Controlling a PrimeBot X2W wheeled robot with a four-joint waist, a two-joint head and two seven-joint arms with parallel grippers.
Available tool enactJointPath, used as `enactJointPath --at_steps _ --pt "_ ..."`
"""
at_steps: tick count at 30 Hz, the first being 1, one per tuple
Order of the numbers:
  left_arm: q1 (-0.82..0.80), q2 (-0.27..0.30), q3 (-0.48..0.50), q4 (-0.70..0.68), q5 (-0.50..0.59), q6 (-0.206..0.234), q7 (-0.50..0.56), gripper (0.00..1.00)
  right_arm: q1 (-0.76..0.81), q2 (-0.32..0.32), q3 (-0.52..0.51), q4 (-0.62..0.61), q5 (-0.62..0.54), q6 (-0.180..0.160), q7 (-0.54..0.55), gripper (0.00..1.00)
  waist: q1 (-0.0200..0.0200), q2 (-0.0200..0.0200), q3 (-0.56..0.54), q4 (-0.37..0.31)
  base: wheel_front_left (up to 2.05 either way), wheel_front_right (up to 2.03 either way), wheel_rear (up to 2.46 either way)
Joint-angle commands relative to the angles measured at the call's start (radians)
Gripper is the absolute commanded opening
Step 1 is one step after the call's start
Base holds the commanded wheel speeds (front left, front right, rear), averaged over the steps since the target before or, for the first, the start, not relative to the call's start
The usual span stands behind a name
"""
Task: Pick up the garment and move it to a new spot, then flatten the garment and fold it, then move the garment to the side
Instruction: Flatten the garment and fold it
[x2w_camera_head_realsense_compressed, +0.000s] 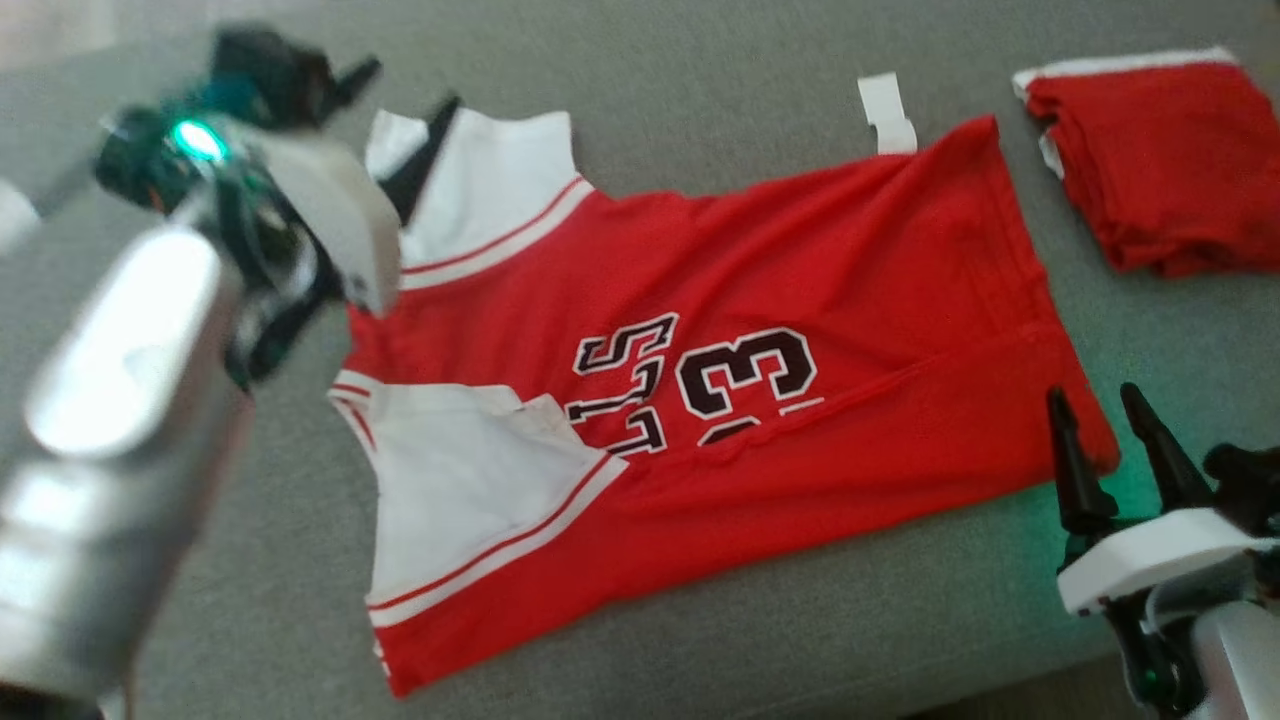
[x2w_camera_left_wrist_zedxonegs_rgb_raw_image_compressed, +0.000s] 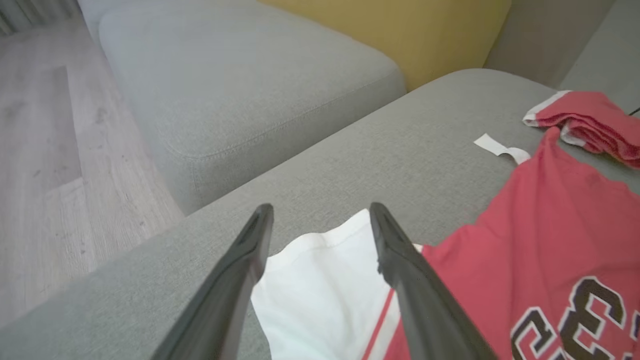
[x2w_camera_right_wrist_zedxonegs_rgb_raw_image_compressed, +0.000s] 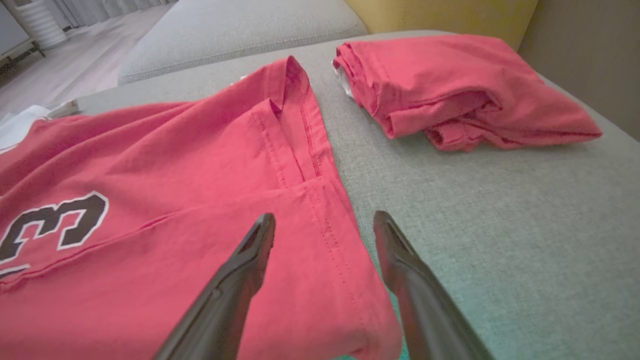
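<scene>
A red jersey (x2w_camera_head_realsense_compressed: 760, 300) with white sleeves and black number 3 lies spread on the grey sofa cushion (x2w_camera_head_realsense_compressed: 700, 640), its near long edge folded over. My left gripper (x2w_camera_head_realsense_compressed: 405, 85) hovers open over the far white sleeve (x2w_camera_left_wrist_zedxonegs_rgb_raw_image_compressed: 325, 295), nothing between its fingers. At the jersey's hem corner (x2w_camera_right_wrist_zedxonegs_rgb_raw_image_compressed: 350, 280), my right gripper (x2w_camera_head_realsense_compressed: 1095, 400) stands open, its fingers either side of the red edge, holding nothing. In the wrist views the left gripper (x2w_camera_left_wrist_zedxonegs_rgb_raw_image_compressed: 320, 212) and right gripper (x2w_camera_right_wrist_zedxonegs_rgb_raw_image_compressed: 325, 220) both show a wide gap.
A second red garment (x2w_camera_head_realsense_compressed: 1150, 160) lies folded at the far right of the cushion. A white label strip (x2w_camera_head_realsense_compressed: 885, 110) sticks out past the jersey's far edge. Another grey cushion (x2w_camera_left_wrist_zedxonegs_rgb_raw_image_compressed: 240, 85) and wooden floor (x2w_camera_left_wrist_zedxonegs_rgb_raw_image_compressed: 45, 165) lie beyond on the left.
</scene>
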Motion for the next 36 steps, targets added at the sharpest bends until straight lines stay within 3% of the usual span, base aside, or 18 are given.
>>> enactJointPath --at_steps 1,10,19,20,21,22,23,29,36 --pt "-0.096 0.061 0.026 0.015 -0.041 0.002 0.035 1.00 -0.022 -0.022 0.028 -0.034 0.008 0.007 -0.006 1.00 -0.0003 0.0000 0.061 -0.039 0.00 0.00 0.00" --pt "-0.250 0.113 -0.013 0.282 -0.061 0.002 0.107 1.00 -0.068 -0.023 0.072 -0.026 0.035 0.007 -0.022 1.00 -0.0003 0.0000 0.149 -0.105 0.00 0.00 0.00" --pt "-0.290 0.130 -0.064 0.390 -0.045 0.002 0.093 1.00 -0.090 -0.033 0.077 0.000 0.051 0.007 -0.042 1.00 -0.0003 0.0000 0.179 -0.127 0.00 0.00 0.00" --pt "-0.293 0.131 -0.068 0.398 -0.046 0.002 0.087 0.68 -0.092 -0.034 0.077 0.001 0.053 0.007 -0.043 1.00 -0.0003 0.0000 0.179 -0.128 0.00 0.00 0.00" --pt "-0.295 0.130 -0.072 0.406 -0.050 0.002 0.083 0.48 -0.093 -0.035 0.076 0.002 0.054 0.007 -0.043 1.00 -0.0003 0.0000 0.178 -0.128 0.00 0.00 0.00" --pt "-0.296 0.128 -0.077 0.413 -0.054 0.002 0.081 0.19 -0.094 -0.038 0.072 0.003 0.054 0.007 -0.042 1.00 -0.0003 0.0000 0.177 -0.126 0.00 0.00 0.00" --pt "-0.297 0.126 -0.084 0.417 -0.058 0.002 0.080 0.00 -0.095 -0.041 0.068 0.003 0.055 0.007 -0.042 1.00 -0.0003 0.0000 0.175 -0.123 0.00 0.00 0.00" --pt "-0.307 0.112 -0.118 0.398 -0.093 0.002 0.036 0.00 -0.125 -0.057 0.057 -0.047 0.094 0.007 -0.013 1.00 -0.0003 0.0000 0.157 -0.095 0.00 0.00 0.00" --pt "-0.329 0.118 -0.205 0.327 -0.109 0.002 -0.070 0.00 -0.293 -0.085 0.130 -0.071 0.224 0.007 0.134 1.00 -0.0003 0.0000 0.137 -0.052 0.00 0.00 0.00"
